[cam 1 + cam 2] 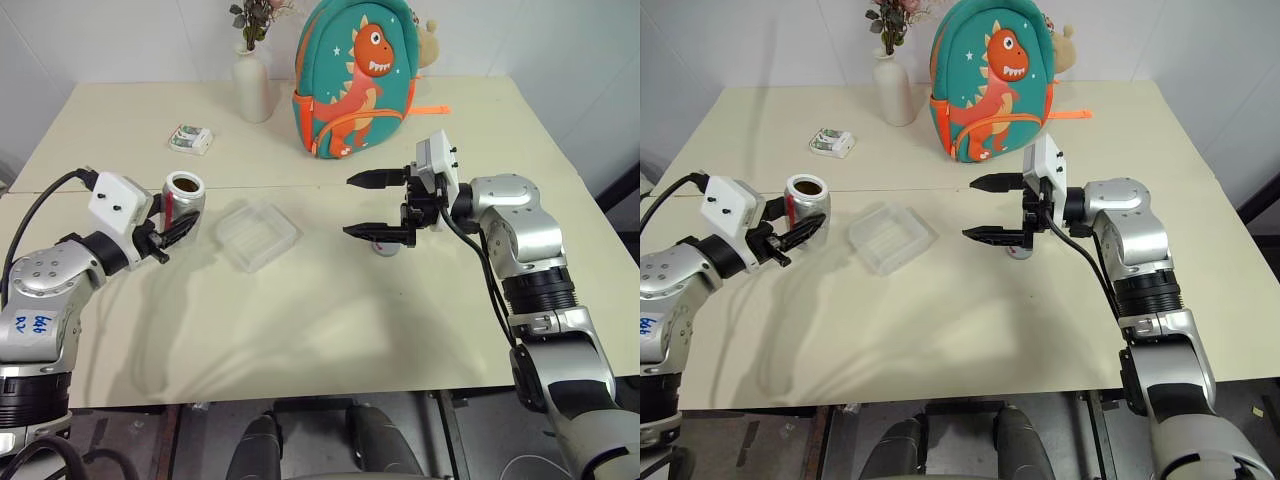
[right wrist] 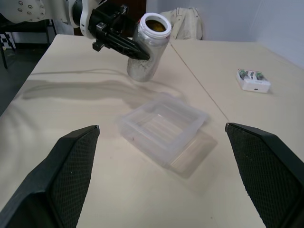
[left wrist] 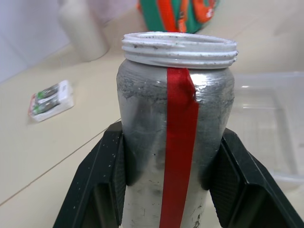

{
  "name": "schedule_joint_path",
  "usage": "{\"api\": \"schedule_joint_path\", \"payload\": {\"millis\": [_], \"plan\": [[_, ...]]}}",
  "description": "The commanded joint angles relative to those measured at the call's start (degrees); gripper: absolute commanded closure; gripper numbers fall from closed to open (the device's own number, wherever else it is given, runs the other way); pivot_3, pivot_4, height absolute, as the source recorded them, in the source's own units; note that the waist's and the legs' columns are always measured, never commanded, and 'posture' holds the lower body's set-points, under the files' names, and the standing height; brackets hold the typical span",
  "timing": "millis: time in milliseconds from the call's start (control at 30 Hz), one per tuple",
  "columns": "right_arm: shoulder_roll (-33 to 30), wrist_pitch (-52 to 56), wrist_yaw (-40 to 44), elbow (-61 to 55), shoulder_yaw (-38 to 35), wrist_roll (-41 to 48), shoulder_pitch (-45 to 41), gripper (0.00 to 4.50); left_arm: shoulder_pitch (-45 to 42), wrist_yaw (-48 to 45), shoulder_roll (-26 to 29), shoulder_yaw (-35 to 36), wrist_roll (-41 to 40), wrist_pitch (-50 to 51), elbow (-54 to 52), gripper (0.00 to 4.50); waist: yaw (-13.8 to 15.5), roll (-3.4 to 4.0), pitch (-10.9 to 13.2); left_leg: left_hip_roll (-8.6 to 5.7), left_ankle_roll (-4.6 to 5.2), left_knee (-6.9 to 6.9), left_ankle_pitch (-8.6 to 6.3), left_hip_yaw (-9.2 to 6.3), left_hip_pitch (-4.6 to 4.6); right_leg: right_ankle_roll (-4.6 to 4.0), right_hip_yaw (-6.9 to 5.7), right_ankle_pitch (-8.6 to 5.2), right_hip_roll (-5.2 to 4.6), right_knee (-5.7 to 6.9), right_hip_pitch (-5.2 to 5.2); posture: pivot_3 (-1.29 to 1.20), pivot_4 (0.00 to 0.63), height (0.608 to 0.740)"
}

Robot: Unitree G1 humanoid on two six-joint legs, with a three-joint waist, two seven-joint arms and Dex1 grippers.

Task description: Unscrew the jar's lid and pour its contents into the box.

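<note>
We hold the small silvery-grey cylindrical jar with a red tape stripe in our left gripper, its two black fingers pinching the jar's walls well below the threaded white mouth. The jar is open and nearly upright, just above the cream table near its left edge, beside the shallow clear plastic box at the table's middle. Our right gripper hovers spread wide and empty; beneath it a small grey round thing, likely the lid, lies on the table. We judge the jar light, stiff and smooth-walled, so it could slip as it tilts; the present mid-body grip suits pouring. The right wrist view shows the yellowish-brown contents inside the mouth; the left wrist view shows the threads and stripe close up.
</note>
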Motion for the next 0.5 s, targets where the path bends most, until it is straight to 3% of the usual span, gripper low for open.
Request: {"api": "schedule_joint_path", "payload": {"millis": [33, 133, 267, 500], "plan": [[-0.1, -0.7, 0.3, -2.2, -0.5, 0.6, 0.1, 0.03, -1.4, -0.7, -0.3, 0.6, 0.0, -0.9, -0.1, 2.59, 0.0, 0.00, 0.0, 0.00, 0.00, 0.01, 0.00, 0.00, 0.00, 0.00, 0.00, 0.00, 0.00, 0.00, 0.00, 0.00, 0.150, 0.740], [0.3, -1.1, -0.4, -2.8, -0.4, 0.5, 1.1, 0.03, -3.0, 0.2, 1.2, -2.0, 4.7, -2.2, 1.2, 2.59, 0.1, 0.00, 0.0, 0.00, 0.00, 0.02, 0.00, 0.00, 0.00, 0.00, 0.00, 0.00, 0.00, 0.01, 0.01, 0.00, 0.150, 0.740], [0.9, -0.5, -1.3, -3.2, -1.0, 0.9, 1.5, 0.03, -8.2, 4.7, 7.7, -11.7, 23.3, -12.0, 5.7, 2.59, 0.2, 0.00, 0.0, -0.03, 0.00, 0.06, 0.00, 0.00, 0.00, 0.01, 0.01, 0.00, 0.00, 0.04, 0.01, 0.00, 0.150, 0.740], [2.4, 0.9, -3.1, -4.4, -1.4, 2.2, 2.5, 0.03, -21.6, 21.1, 11.9, -24.9, 53.4, -34.4, 13.6, 2.59, 0.2, 0.00, 0.0, -0.03, 0.00, 0.04, 0.00, -0.01, -0.05, 0.03, 0.00, 0.01, 0.00, 0.00, 0.00, 0.00, 0.150, 0.740]]}}
